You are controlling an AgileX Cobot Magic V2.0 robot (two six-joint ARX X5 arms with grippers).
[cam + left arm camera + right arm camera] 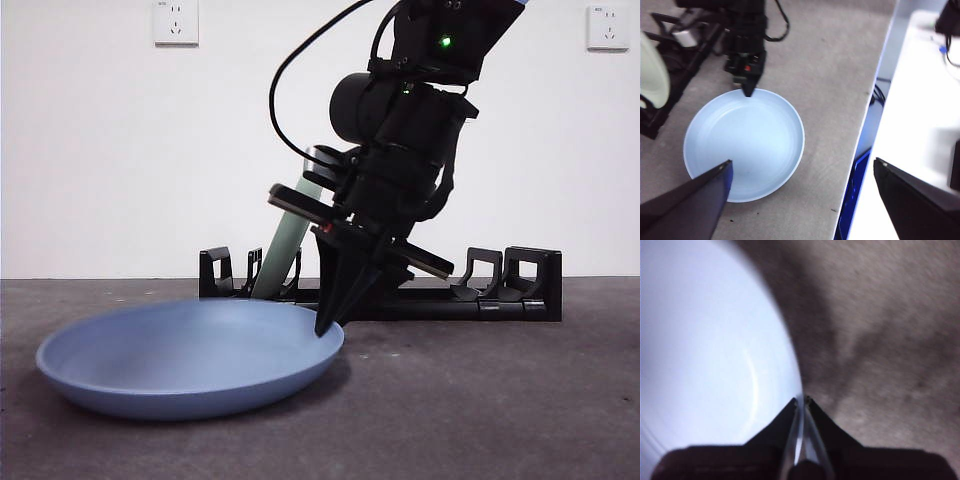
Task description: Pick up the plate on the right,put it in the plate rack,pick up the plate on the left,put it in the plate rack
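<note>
We have our right gripper [328, 325] down on the rim of the blue plate [190, 355], and its two jaws are pinched shut on that rim, one inside and one outside. The plate lies flat on the grey table [500, 400], near us and to the left. Behind it, farther away, stands the plate rack [500, 295], and a pale green plate [285, 245] already leans in its left end. So we think this is the second plate's turn. Next we need to lift it up gently, tip it on its edge, and slide it between free prongs. Our left gripper [800, 172] waits up high, jaws wide apart.
</note>
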